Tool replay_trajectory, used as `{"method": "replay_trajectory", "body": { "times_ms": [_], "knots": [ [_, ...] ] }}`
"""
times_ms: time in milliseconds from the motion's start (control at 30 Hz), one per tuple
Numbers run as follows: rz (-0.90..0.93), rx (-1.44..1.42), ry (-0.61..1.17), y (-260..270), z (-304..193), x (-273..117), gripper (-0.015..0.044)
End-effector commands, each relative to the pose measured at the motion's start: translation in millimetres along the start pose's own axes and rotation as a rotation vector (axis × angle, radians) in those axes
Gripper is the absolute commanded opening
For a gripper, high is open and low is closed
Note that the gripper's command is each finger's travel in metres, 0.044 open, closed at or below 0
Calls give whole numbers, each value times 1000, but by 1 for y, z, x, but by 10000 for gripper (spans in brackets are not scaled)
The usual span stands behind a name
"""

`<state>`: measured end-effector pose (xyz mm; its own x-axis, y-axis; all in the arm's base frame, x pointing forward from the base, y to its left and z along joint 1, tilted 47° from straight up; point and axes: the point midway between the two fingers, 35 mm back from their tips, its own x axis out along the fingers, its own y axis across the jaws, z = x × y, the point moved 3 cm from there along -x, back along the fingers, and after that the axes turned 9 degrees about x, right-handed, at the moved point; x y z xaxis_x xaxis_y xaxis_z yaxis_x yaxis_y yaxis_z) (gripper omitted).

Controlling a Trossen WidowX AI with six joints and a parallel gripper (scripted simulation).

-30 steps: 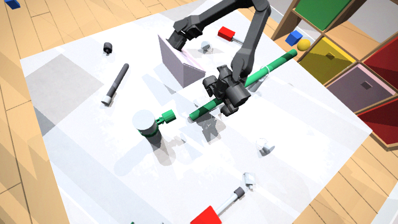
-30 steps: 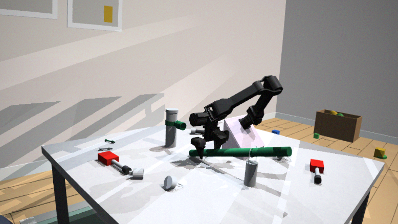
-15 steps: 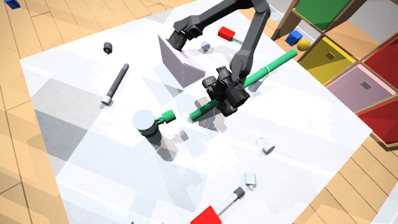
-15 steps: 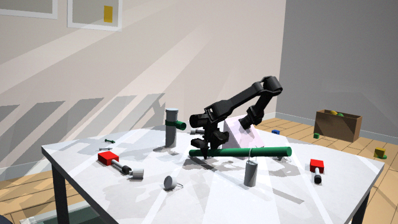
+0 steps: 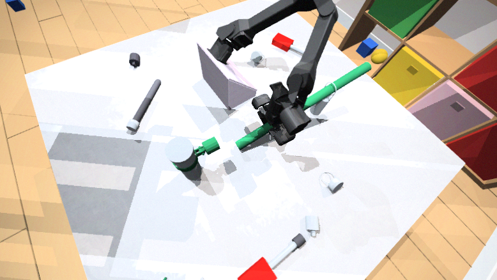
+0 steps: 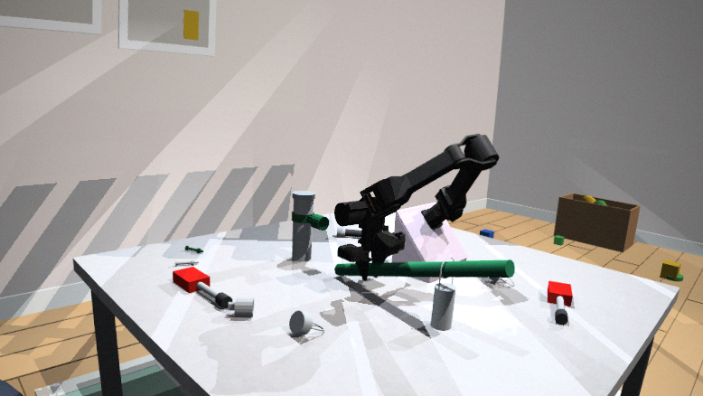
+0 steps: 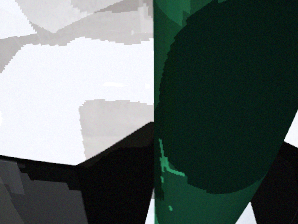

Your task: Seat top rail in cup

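Note:
The green rail (image 5: 351, 76) (image 6: 482, 268) (image 7: 220, 100) passes through the wire loop of the loop cap on the short grey post (image 5: 318, 107) (image 6: 442, 307). My gripper (image 5: 270, 125) (image 6: 371, 268) (image 7: 200, 133) is shut on the rail, near its cut end (image 5: 239, 145) (image 6: 339, 269). That end is outside the green rail-end cup (image 5: 210, 145) (image 6: 320, 221), with a gap between them, and looks lower than the cup. The cup hangs on the brace band (image 5: 186, 168) (image 6: 297, 216), up near the post cap (image 5: 179, 149) (image 6: 303, 195) of the big post (image 6: 302, 246). The fingers partly hide the rail.
The pink wedge-shaped stand (image 5: 217, 83) (image 6: 417, 233) is beside the gripper. A loose loop cap (image 5: 335, 185) (image 6: 300, 323), a grey cup (image 5: 312, 223) (image 6: 243, 306), a red-headed mallet (image 5: 259, 270) (image 6: 191, 279) and a dark rod (image 5: 147, 100) lie on the table.

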<state>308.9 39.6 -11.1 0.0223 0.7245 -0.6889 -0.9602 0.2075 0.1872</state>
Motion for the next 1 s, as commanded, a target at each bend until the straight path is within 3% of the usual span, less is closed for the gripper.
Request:
{"method": "replay_trajectory", "body": {
  "times_ms": [0, 333, 967],
  "knots": [
    [-34, -8, 54, -7, -8, -17, 0],
    [-58, -6, 289, -9, -42, -74, 0],
    [-58, -6, 293, -9, -43, -75, 0]
  ]
}}
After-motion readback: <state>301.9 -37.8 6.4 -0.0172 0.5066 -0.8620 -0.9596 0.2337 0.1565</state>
